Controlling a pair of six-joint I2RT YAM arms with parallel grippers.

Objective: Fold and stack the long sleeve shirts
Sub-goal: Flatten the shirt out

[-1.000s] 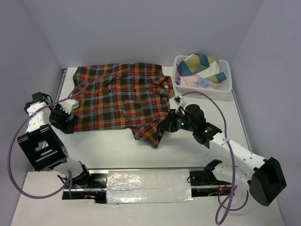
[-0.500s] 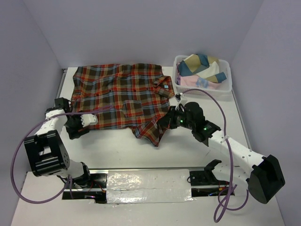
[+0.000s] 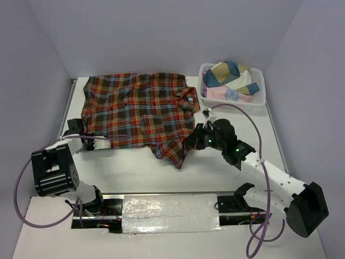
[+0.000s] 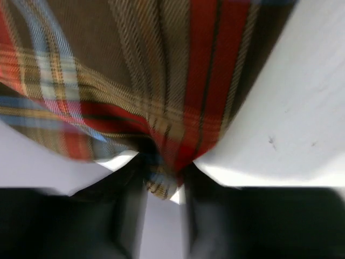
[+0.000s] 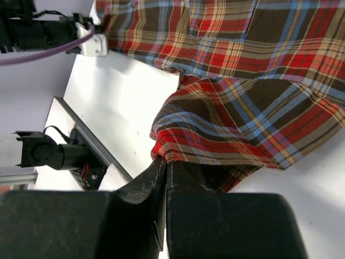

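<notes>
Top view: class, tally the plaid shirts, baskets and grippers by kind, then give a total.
Plaid shirt: 1
White basket: 1
Grippers: 2, left gripper and right gripper
Total: 4

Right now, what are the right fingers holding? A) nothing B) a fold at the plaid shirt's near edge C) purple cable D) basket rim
B: in the right wrist view the right fingers are shut on a bunched fold of the plaid shirt.
</notes>
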